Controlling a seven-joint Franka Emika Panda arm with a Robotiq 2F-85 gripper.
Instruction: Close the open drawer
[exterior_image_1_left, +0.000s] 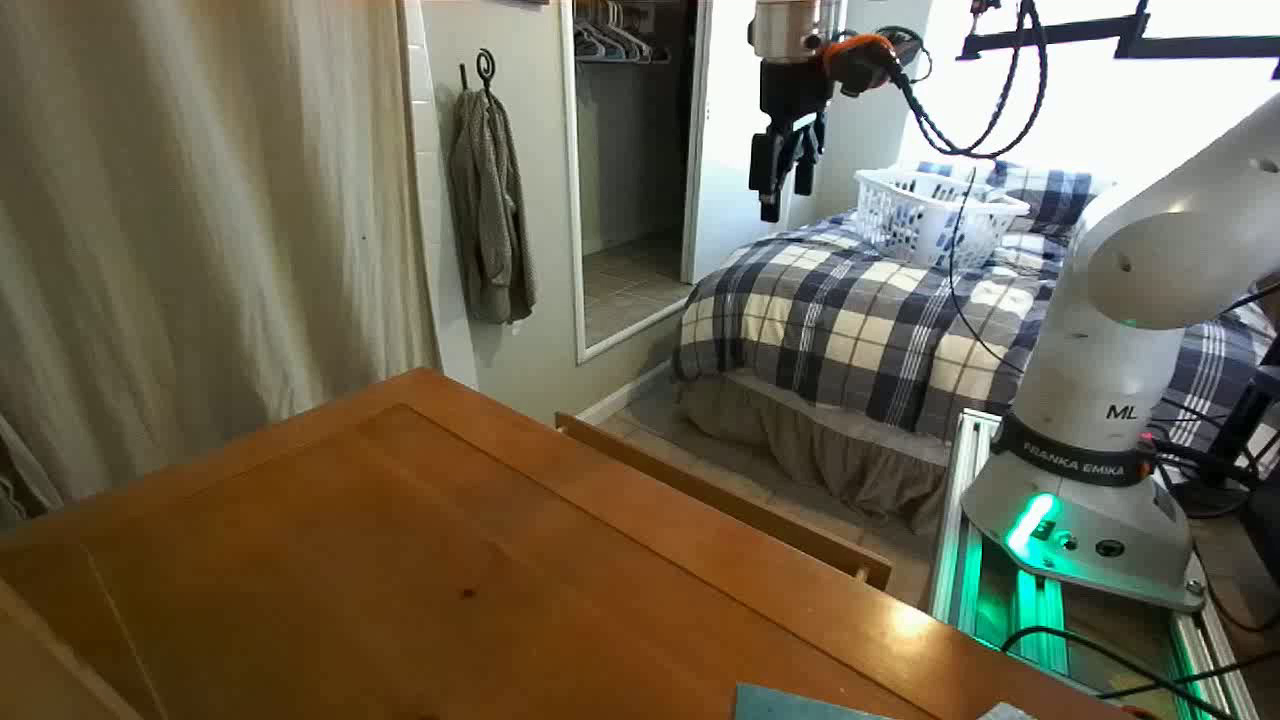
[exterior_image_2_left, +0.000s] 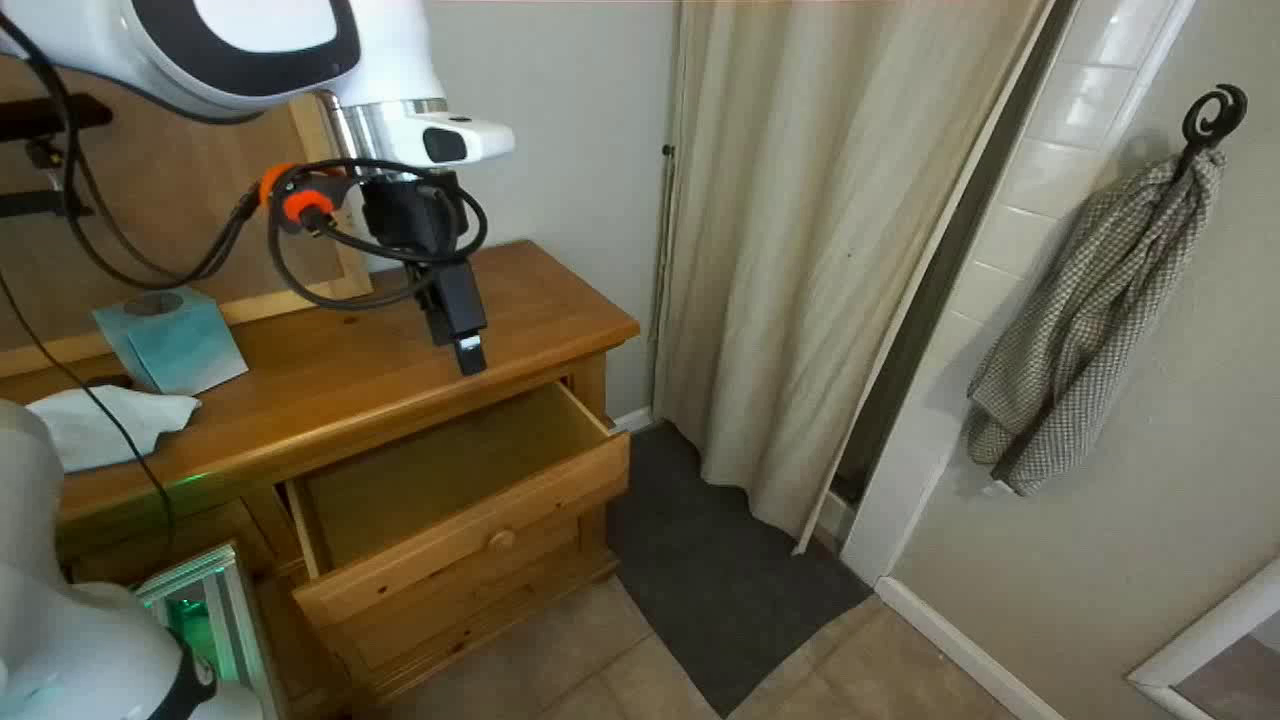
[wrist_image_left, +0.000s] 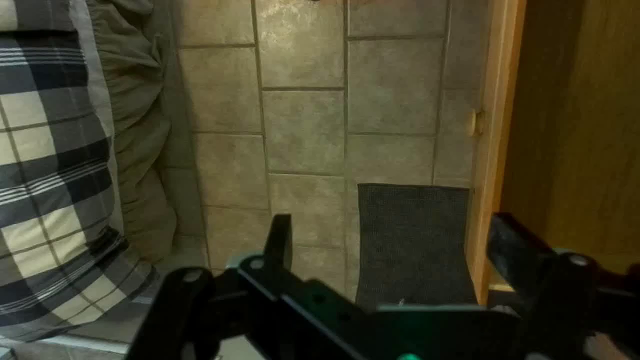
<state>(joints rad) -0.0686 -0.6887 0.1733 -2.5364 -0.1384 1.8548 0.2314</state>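
The drawer (exterior_image_2_left: 465, 530) is pulled out from the upper part of the orange-brown wooden dresser (exterior_image_2_left: 540, 330). Its round knob (exterior_image_2_left: 501, 540) is on the front, and the visible inside holds nothing. In an exterior view only the drawer's top edge (exterior_image_1_left: 720, 500) shows beyond the dresser top (exterior_image_1_left: 450, 570). In the wrist view the drawer (wrist_image_left: 500, 125) runs down the right side. My gripper (wrist_image_left: 390, 220) is open with nothing between its fingers. It hangs high in the air, pointing down, apart from the drawer; it also shows in both exterior views (exterior_image_1_left: 787, 195) (exterior_image_2_left: 470, 360).
A bed (exterior_image_1_left: 830, 330) with a white laundry basket (exterior_image_1_left: 935, 215) stands across from the drawer. A teal tissue box (exterior_image_2_left: 170, 340) and a white cloth (exterior_image_2_left: 110, 425) lie on the dresser. A dark mat (exterior_image_2_left: 720, 560) and a curtain (exterior_image_2_left: 820, 250) are beside the dresser.
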